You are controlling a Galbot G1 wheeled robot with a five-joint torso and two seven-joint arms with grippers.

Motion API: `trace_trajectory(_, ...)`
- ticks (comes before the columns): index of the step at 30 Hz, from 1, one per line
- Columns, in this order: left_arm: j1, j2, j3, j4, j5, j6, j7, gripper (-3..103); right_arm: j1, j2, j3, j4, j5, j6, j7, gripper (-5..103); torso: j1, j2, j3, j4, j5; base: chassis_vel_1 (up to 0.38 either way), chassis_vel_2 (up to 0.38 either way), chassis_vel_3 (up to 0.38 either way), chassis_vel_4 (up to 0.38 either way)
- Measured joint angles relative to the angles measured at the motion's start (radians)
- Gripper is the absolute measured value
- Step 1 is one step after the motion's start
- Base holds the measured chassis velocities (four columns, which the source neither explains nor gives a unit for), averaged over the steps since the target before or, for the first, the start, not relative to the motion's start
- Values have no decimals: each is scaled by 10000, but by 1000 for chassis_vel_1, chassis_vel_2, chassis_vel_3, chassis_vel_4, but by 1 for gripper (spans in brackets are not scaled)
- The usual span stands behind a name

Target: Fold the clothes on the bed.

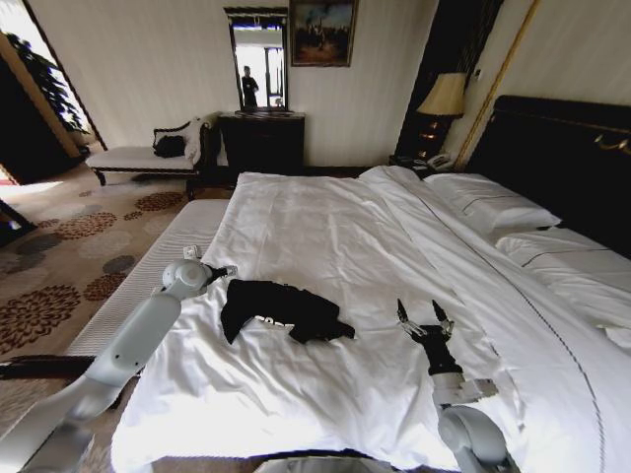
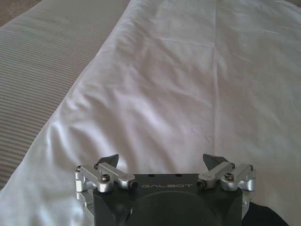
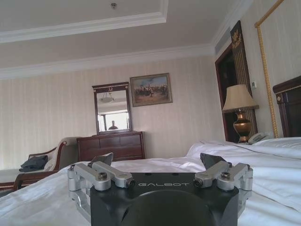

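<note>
"GALBOT" marks the spread left gripper [image 2: 162, 162] over the bed [image 2: 188, 84].

Both arms are pale grey with rounded joints. Each gripper, the left gripper [image 2: 162, 162] and the right gripper [image 3: 157, 160], has a black body lettered "GALBOT", silver screwed linkages, and dark pointed fingertips [image 2: 214, 160].

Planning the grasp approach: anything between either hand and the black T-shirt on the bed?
Nothing visible. The black T-shirt lies crumpled on the bare white duvet of the bed. The left hand sits open just off its left edge, the right hand open to its right, with only sheet between.
</note>
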Motion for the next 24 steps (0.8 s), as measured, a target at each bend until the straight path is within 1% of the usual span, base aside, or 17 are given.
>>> trace_trajectory(2, -171, -233, 55, 380, -424, 0, -37, 100, 95, -24, -16, -172, -51, 17, 1, 100, 0, 0, 0, -1, -1, 0, 0, 0, 0)
trace_trajectory(3, -171, -233, 55, 380, -424, 0, -37, 100, 95, -24, -16, -172, -51, 17, 1, 100, 0, 0, 0, -1, -1, 0, 0, 0, 0)
trace_trajectory(6, -110, -398, 52, 491, -868, 2, -344, 100, 184, -57, -33, -310, -97, 76, 0, 100, -1, 0, 0, 0, -2, 0, 0, 0, 0)
trace_trajectory(7, -26, -453, 26, 499, -973, 4, -474, 100, 214, -60, -42, -357, -106, 105, -1, 100, -1, 1, -1, 1, -2, 0, 0, 0, 0)
trace_trajectory(11, 255, -519, -94, 468, -1162, 5, -639, 100, 256, -58, -91, -469, -142, 181, -12, 100, -2, 1, -1, 2, -2, 0, 0, 0, 0)
trace_trajectory(14, 407, -572, -146, 460, -1170, 6, -601, 100, 288, -58, -133, -528, -177, 198, -18, 100, -2, 2, -1, 3, -2, 0, 0, 0, 0)
trace_trajectory(16, 565, -665, -220, 459, -1150, 41, -324, 100, 327, -65, -185, -555, -197, 200, -20, 100, -2, 1, -1, 0, -3, 0, 0, 0, 0)
trace_trajectory(18, 585, -676, -230, 454, -1143, 41, -284, 100, 330, -69, -191, -557, -197, 199, -21, 100, -3, 2, -1, 0, -3, 0, 0, 0, 0)
trace_trajectory(20, 682, -726, -276, 377, -1097, 41, -106, 101, 338, -100, -205, -574, -204, 199, -21, 100, -2, 1, -1, 0, -2, 0, 0, 0, 0)
trace_trajectory(22, 703, -728, -287, 337, -1089, 41, -71, 100, 338, -109, -204, -580, -205, 199, -21, 100, -2, 1, -1, 0, -3, 0, 0, 0, 0)
trace_trajectory(23, 731, -728, -299, 265, -1062, 41, -29, 97, 338, -117, -198, -590, -206, 200, -23, 100, -2, 1, -1, 0, -2, 0, 0, 0, 0)
trace_trajectory(24, 749, -720, -304, 209, -1014, 40, 6, 92, 337, -117, -186, -597, -213, 208, -27, 100, -2, 1, -2, 0, -2, 0, 0, 0, 0)
